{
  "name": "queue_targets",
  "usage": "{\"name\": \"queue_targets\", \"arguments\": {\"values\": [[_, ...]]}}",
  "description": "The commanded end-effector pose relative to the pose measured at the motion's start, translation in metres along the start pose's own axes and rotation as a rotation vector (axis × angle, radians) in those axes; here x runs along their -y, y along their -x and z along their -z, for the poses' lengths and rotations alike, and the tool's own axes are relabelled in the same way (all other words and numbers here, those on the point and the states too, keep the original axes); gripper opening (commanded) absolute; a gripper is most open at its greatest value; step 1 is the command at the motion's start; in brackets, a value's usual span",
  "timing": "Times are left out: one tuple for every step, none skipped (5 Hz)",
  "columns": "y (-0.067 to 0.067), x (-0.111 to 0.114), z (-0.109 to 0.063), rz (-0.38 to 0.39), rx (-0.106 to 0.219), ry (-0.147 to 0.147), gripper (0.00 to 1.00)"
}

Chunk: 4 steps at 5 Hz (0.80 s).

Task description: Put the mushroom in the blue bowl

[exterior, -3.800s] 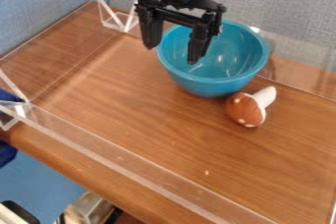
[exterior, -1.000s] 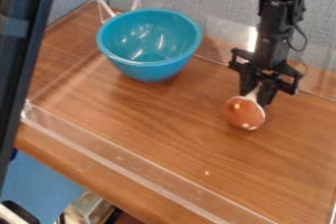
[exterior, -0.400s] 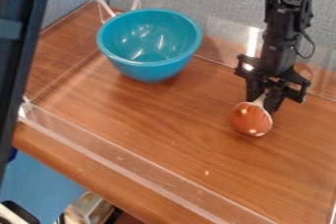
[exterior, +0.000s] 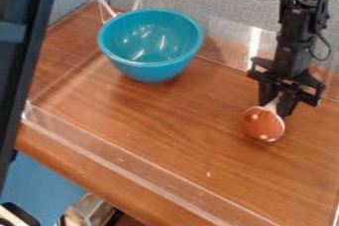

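— Where was the mushroom (exterior: 263, 124) at that moment?

— Low on the right side of the wooden tabletop (exterior: 146, 121), with its reddish-brown cap turned toward the camera. The pale stem end was tucked up behind the cap, right under the arm.

— And the gripper (exterior: 282, 100)?

— It pointed straight down over the mushroom, dark fingers pressed close together at the stem end. They looked pinched on the stem, though the contact itself was small and partly hidden by the cap.

— Was the mushroom off the wood?

— I could not tell; the cap sat very low, either resting on the surface or just above it.

— Where was the blue bowl (exterior: 150, 45)?

— Toward the back left of the tabletop, upright, well apart from the mushroom and the gripper. Its glossy inside showed only reflections.

— Anything else around?

— A clear plastic wall (exterior: 99, 149) ran along the near edge and around the back of the tabletop, and a dark vertical bar (exterior: 27, 47) crossed the left of the view, close to the camera.
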State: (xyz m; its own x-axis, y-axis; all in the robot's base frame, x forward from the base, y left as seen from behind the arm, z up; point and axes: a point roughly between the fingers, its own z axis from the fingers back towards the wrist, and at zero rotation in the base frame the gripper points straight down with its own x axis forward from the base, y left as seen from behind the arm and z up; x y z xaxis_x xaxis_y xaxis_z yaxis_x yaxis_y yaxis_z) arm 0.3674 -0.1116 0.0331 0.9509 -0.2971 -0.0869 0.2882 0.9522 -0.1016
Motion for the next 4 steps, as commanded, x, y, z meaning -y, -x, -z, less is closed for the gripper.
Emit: {"name": "queue_targets", "arguments": {"values": [[-0.0083, -0.0068, -0.0282, -0.031, 0.083, 0.004, 0.00], [-0.0068, -0.0056, -0.0277, -0.041, 0.083, 0.002, 0.00], [-0.0052, -0.0043, -0.0275, -0.052, 0.084, 0.000, 0.00], [-0.0027, -0.0074, -0.0343, -0.088, 0.087, -0.001, 0.00]]}}
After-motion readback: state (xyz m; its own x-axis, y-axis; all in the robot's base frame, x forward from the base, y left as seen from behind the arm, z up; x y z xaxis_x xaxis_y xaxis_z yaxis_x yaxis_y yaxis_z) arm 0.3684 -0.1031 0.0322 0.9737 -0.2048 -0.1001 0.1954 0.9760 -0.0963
